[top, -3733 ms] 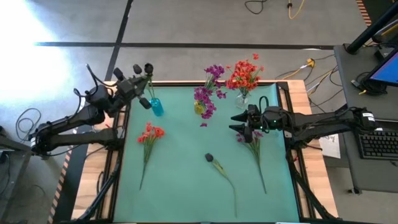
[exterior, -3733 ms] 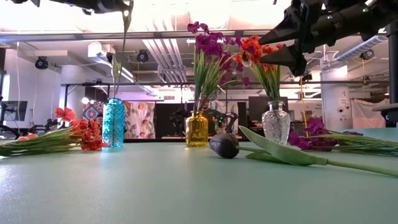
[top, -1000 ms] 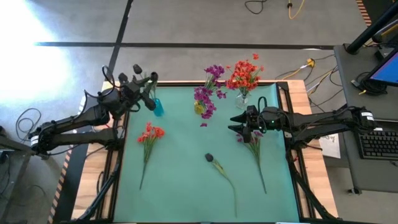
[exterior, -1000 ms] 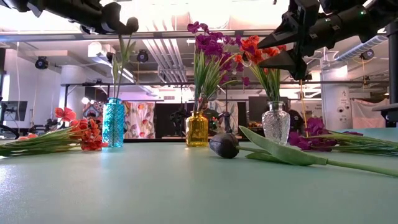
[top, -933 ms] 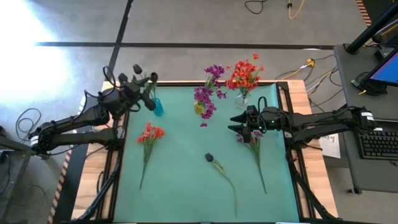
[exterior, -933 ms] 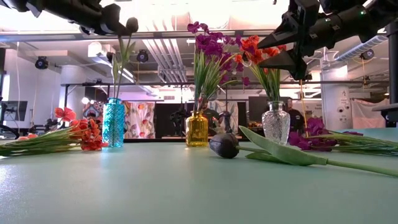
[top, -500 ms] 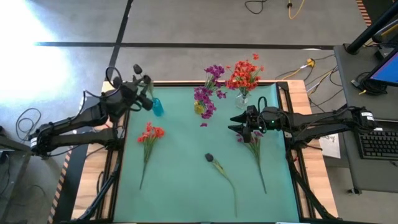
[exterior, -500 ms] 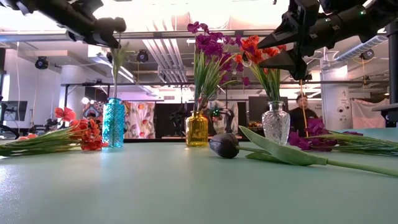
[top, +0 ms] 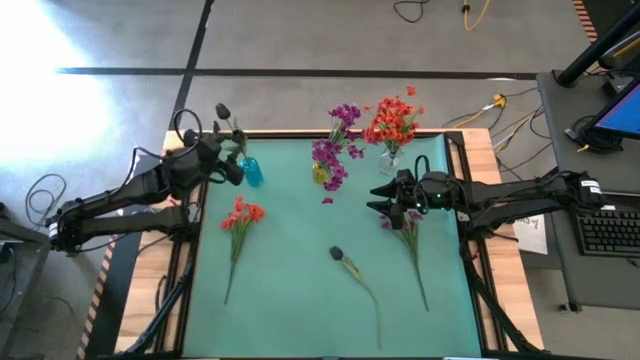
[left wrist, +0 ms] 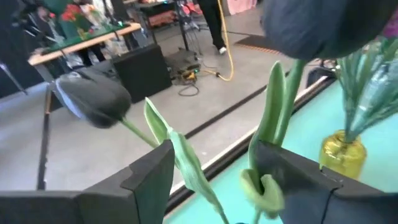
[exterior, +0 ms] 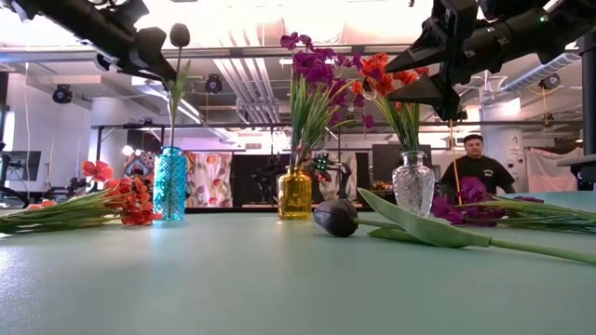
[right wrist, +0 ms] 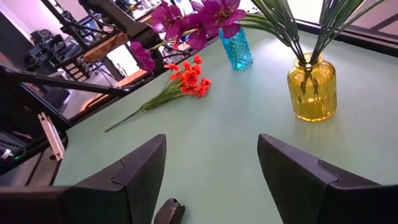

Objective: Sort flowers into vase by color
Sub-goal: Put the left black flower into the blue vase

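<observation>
My left gripper (top: 228, 168) has just spread its fingers and is still around the dark flower (exterior: 179, 37), which now stands in the blue vase (exterior: 170, 182) at far left; my right gripper (top: 382, 199) waits open mid-table.

On the green table (exterior: 279, 288) stand a blue vase (exterior: 170, 183), a yellow vase (exterior: 294, 193) with purple flowers (exterior: 312, 65) and a clear vase (exterior: 413, 185). A dark bud flower (exterior: 337, 217) lies in front. One gripper (exterior: 140, 56) is just beside a dark bud (exterior: 179, 35) above the blue vase.
</observation>
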Action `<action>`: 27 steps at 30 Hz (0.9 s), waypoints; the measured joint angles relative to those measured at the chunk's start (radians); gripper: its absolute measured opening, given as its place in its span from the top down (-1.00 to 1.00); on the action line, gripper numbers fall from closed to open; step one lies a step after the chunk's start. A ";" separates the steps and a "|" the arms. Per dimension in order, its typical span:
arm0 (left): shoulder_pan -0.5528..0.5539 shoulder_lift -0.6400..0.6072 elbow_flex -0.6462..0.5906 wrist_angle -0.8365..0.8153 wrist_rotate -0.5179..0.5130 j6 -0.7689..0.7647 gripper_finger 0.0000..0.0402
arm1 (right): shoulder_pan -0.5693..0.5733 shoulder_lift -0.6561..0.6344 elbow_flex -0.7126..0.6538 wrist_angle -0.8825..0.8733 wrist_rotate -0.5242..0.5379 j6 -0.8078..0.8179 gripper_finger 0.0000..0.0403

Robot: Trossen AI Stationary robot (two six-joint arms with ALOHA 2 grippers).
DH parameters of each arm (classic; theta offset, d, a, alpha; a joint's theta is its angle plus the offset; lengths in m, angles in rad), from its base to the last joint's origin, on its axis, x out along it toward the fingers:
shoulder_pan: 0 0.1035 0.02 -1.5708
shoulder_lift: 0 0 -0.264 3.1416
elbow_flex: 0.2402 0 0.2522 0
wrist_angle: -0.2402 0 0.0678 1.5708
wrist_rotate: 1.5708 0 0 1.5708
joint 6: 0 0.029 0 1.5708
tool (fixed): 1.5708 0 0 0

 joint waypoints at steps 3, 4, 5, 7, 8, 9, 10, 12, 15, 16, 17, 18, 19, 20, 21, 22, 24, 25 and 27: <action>-0.003 -0.012 0.001 -0.030 0.009 -0.038 -0.14 | 0.000 0.000 0.000 0.000 0.000 0.000 -0.21; -0.003 -0.014 0.010 -0.059 0.012 -0.053 -0.14 | 0.000 0.000 0.000 0.000 0.000 0.000 -0.21; -0.003 -0.015 0.023 -0.090 0.013 -0.069 -0.14 | 0.000 0.000 0.000 0.000 0.000 0.000 -0.21; -0.003 -0.016 0.056 -0.165 0.016 -0.115 -0.13 | 0.000 0.000 0.000 0.000 0.000 0.000 -0.21; -0.003 -0.016 0.076 -0.209 0.019 -0.148 -0.13 | 0.000 0.000 0.000 0.000 0.000 0.000 -0.21; -0.003 -0.015 0.093 -0.249 0.026 -0.188 -0.13 | 0.000 0.000 0.000 0.000 0.000 0.000 -0.21; -0.003 -0.015 0.106 -0.282 0.041 -0.226 -0.13 | 0.000 0.000 0.000 0.000 0.000 0.000 -0.21; -0.003 -0.016 0.119 -0.331 0.093 -0.283 -0.13 | 0.000 0.000 0.000 0.000 0.000 0.000 -0.21; -0.003 -0.016 0.121 -0.347 0.170 -0.297 -0.12 | 0.000 0.000 0.000 0.000 0.000 -0.001 -0.21; -0.003 -0.016 0.121 -0.346 0.181 -0.292 -0.12 | 0.000 0.000 0.000 0.000 0.000 -0.001 -0.21; -0.003 -0.015 0.122 -0.348 0.183 -0.289 -0.12 | 0.000 0.000 0.000 0.000 0.000 -0.001 -0.21; -0.003 -0.014 0.124 -0.349 0.182 -0.288 -0.12 | 0.000 0.000 0.000 0.000 0.000 -0.001 -0.21; -0.003 -0.011 0.130 -0.346 0.181 -0.288 -0.12 | 0.000 0.000 0.000 0.000 0.000 -0.001 -0.21; -0.003 -0.008 0.139 -0.341 0.180 -0.288 -0.12 | 0.000 0.000 0.000 0.000 0.000 -0.001 -0.21; -0.003 -0.007 0.148 -0.339 0.180 -0.288 -0.13 | 0.000 0.000 0.000 0.000 0.000 -0.001 -0.21; -0.003 -0.003 0.157 -0.343 0.180 -0.288 -0.13 | 0.000 0.000 0.000 0.000 0.000 -0.001 -0.21; -0.006 0.004 0.178 -0.359 0.187 -0.287 -0.17 | 0.000 0.000 0.000 0.000 0.000 -0.001 -0.21; -0.006 0.009 0.188 -0.373 0.188 -0.290 -0.20 | 0.000 0.000 0.000 0.000 0.000 -0.002 -0.21; -0.006 0.020 0.205 -0.398 0.186 -0.319 -0.28 | 0.000 0.000 0.000 0.000 0.000 -0.002 -0.21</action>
